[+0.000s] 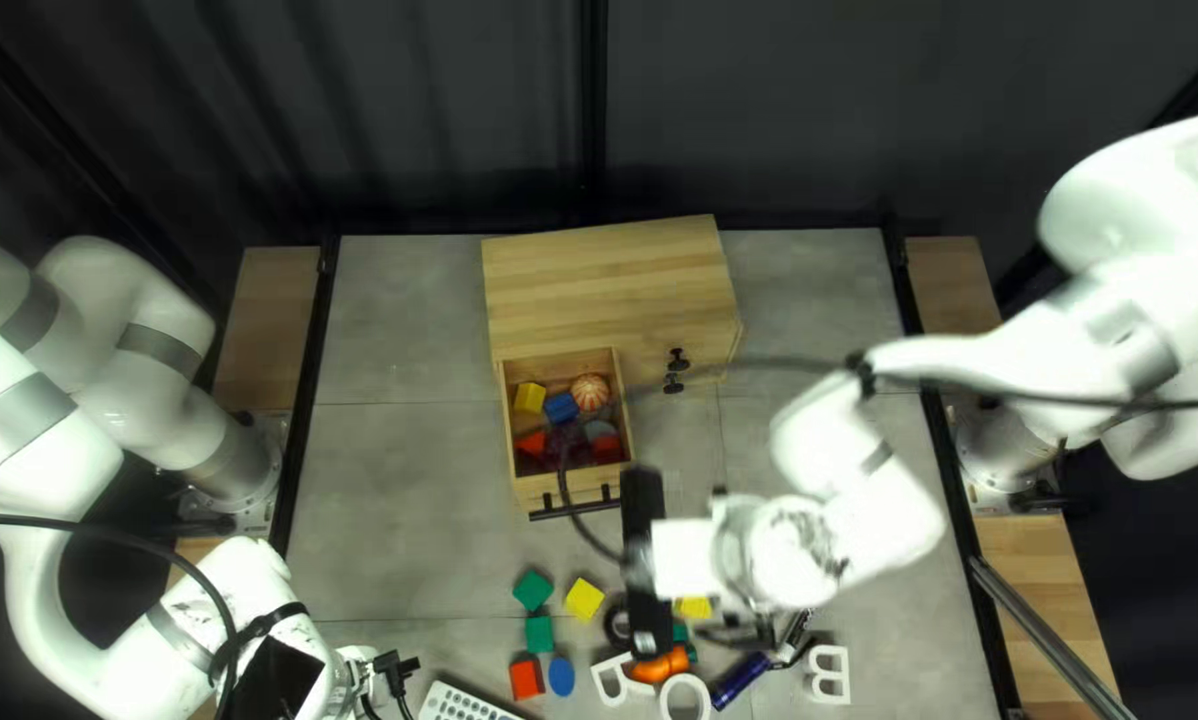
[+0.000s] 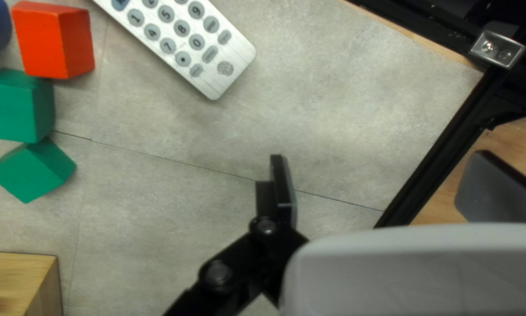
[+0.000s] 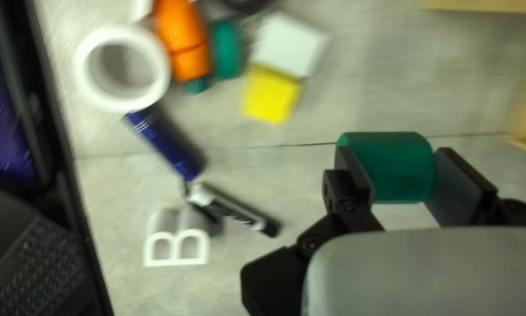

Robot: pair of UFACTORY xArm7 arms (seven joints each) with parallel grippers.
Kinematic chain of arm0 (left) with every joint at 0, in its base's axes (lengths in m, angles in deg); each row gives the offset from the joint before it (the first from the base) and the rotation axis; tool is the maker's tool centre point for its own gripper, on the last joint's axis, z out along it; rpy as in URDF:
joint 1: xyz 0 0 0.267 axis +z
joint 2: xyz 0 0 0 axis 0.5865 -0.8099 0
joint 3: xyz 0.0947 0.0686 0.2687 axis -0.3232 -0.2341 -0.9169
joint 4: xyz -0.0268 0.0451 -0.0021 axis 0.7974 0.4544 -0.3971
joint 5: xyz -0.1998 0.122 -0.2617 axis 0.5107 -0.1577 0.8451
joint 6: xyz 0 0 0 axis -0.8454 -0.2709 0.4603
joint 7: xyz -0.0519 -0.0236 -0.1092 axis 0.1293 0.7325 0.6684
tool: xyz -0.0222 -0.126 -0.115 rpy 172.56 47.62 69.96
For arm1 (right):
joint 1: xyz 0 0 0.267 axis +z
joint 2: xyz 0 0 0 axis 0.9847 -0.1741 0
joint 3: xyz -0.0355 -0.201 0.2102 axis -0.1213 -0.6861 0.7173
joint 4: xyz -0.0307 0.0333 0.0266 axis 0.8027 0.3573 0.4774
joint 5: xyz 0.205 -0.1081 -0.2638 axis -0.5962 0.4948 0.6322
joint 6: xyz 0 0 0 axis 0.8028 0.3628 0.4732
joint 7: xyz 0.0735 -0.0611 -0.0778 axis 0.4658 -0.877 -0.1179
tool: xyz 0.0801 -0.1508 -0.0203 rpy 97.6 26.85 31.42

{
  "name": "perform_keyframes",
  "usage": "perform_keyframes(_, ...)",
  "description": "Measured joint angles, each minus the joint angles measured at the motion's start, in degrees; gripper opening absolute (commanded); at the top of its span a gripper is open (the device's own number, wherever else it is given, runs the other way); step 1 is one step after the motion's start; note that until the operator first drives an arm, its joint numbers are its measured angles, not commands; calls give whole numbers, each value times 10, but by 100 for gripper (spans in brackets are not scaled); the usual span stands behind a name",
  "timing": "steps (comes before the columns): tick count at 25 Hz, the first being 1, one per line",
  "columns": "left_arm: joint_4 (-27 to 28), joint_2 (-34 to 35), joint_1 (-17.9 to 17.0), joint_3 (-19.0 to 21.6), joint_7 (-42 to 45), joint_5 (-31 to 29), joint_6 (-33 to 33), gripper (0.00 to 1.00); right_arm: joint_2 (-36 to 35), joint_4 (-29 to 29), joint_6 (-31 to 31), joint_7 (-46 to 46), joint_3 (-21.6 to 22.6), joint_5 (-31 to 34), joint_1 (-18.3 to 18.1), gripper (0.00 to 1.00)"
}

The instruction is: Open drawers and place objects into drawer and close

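Squeezing a green cylinder (image 3: 394,169) from both sides, the right jaws have it tight. Its long side points from one jaw to the other. From there, the open drawer (image 1: 535,490) is toward the far edge of the table (image 1: 399,440) and over to the left. The right arm (image 1: 846,494) is nearer, so it should drop it in. The left jaws are wide apart and empty.

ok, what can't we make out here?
Green cylinder in right gripper: hidden by the arm, top left view.
Keypad: cut off by edge, top left and left wrist views.
Marker lettering: blurred, right wrist view.
Laptop: cut off by edge, right wrist view.
Dark item in drawer: too small, top left view.
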Motion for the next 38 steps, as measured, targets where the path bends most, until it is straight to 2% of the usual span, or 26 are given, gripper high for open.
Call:
perform_keyframes(2,0,0,0,0,0,0,0,100,-31,43,1,-13,-16,26,-11,6)
perform_keyframes(5,0,0,0,0,0,0,0,100,-68,76,29,-26,-30,48,-24,8)
perform_keyframes(6,0,0,0,0,0,0,0,100,-78,81,40,-28,-34,54,-27,23)
perform_keyframes(7,0,0,0,0,0,0,0,100,-87,84,55,-30,-37,59,-31,63)
perform_keyframes(8,0,0,0,0,0,0,0,100,-92,85,66,-30,-39,62,-34,73)
perform_keyframes(9,0,0,0,0,0,0,0,100,-97,83,79,-30,-42,65,-37,100)
perform_keyframes(16,0,0,0,0,0,0,0,100,-81,30,144,-13,-50,73,-52,100)
perform_keyframes(22,0,0,0,0,0,0,0,100,-53,0,125,62,-35,78,-20,100)
perform_keyframes(33,0,0,0,0,0,0,0,100,-76,-34,32,441,-2,20,80,100)
perform_keyframes(38,0,0,0,0,0,0,0,100,-79,-53,6,534,6,-14,100,100)
